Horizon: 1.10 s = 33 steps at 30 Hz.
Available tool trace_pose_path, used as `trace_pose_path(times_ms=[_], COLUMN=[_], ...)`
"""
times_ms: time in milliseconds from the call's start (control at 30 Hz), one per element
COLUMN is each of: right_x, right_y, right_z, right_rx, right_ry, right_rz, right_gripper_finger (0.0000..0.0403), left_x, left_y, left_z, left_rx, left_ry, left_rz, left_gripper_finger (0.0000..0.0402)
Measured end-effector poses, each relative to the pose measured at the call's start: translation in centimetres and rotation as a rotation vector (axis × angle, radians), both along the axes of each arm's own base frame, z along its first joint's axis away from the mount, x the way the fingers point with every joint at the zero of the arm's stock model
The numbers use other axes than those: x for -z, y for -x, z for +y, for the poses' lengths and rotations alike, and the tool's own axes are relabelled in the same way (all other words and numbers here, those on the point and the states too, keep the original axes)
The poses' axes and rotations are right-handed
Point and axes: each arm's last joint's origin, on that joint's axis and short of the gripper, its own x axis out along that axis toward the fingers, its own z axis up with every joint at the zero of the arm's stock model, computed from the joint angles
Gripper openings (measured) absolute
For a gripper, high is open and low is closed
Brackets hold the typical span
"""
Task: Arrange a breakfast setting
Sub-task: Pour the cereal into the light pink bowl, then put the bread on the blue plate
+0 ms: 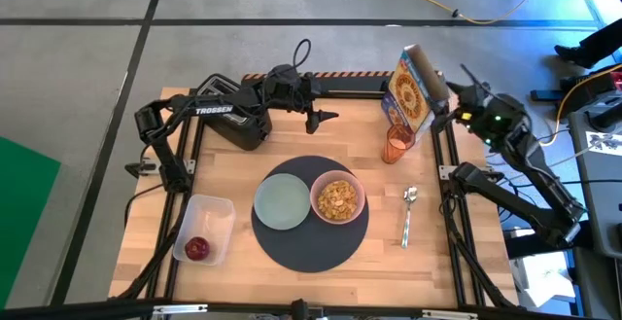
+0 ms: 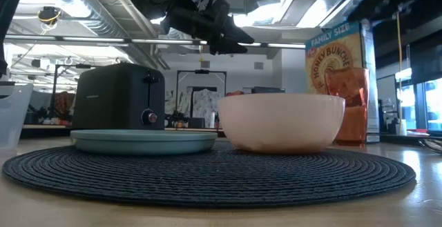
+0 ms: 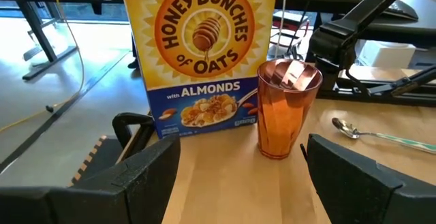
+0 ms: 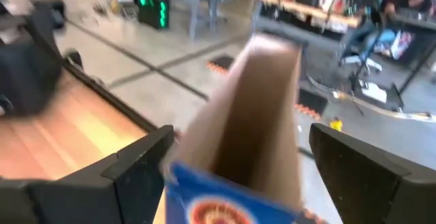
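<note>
The round dark grey mat [image 1: 311, 234] lies at the table's middle. On it rest the pale green plate [image 1: 282, 203] and the pink bowl [image 1: 337, 199], which holds cereal. The orange cup [image 1: 397, 145] stands behind them, next to an upright cereal box [image 1: 413, 87]. The metal spoon [image 1: 409, 213] lies right of the mat. The small red fruit [image 1: 197, 249] sits in the clear tub [image 1: 206, 225]. No toast slice shows. My left gripper [image 3: 242, 183] is open and empty, high over the far middle [image 1: 321, 118]. My right gripper [image 4: 252, 176] is open, its fingers on either side of the box's open top [image 4: 255, 108], apart from it.
The black toaster [image 1: 233, 116] stands at the far left under my left arm. The cereal box [image 3: 201, 54] and the cup [image 3: 286, 108] stand close together at the far right. Bare wood shows along the near edge and between the mat and the spoon.
</note>
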Motion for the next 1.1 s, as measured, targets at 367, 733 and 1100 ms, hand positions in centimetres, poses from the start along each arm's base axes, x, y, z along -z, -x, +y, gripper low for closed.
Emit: trace_pose_path(times_ms=[367, 733, 1100], right_x=[-5.2, -1.2, -2.7], right_y=[0.6, -1.2, -1.5], right_z=[3.0, 2.0, 2.0], right_rx=[-0.546, -0.779, -0.937], right_ry=[0.025, -0.238, -0.096], right_rz=[-0.227, -0.273, -0.375], right_gripper_finger=[0.0332, 0.0331, 0.0265], left_x=[-5.1, -5.4, -6.1], left_y=[5.1, 8.2, 11.9], left_z=[-4.4, -15.1, -18.1], left_rx=[-0.082, -0.189, -0.526], left_ry=[-0.041, -0.007, -0.125], left_rz=[0.191, 0.496, 0.525], left_gripper_finger=[0.0305, 0.0305, 0.0304])
